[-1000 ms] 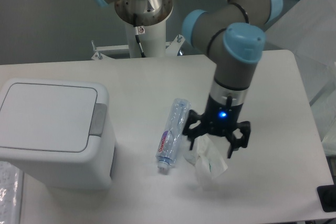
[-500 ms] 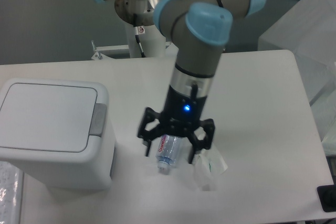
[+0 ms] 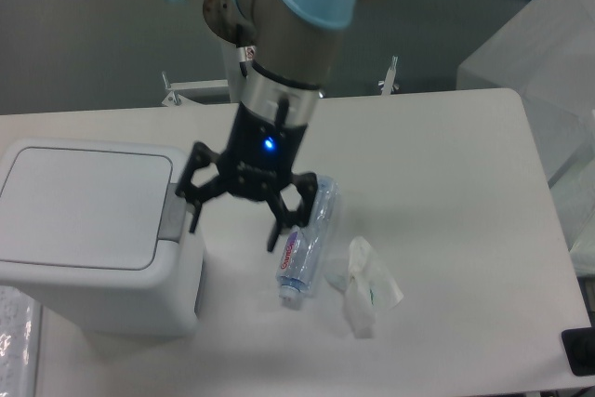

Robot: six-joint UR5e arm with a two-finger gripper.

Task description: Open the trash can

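Note:
The trash can [image 3: 88,230] is a large boxy white bin at the left of the table, its flat white lid shut and its grey push tab [image 3: 172,212] on the right edge of the lid. My gripper [image 3: 234,224] hangs open and empty, fingers pointing down, just to the right of the bin. Its left finger [image 3: 194,217] is close beside the grey tab; I cannot tell whether it touches it.
A clear plastic bottle [image 3: 305,241] lies on the white table [image 3: 446,183] under the gripper's right side. A crumpled white wrapper [image 3: 365,290] lies to its right. A plastic-covered box [image 3: 539,34] stands at the back right.
The gripper has swept left across the table, from above the wrapper, over the bottle, to beside the trash can's tab. It stays open. The bottle and wrapper have not moved.

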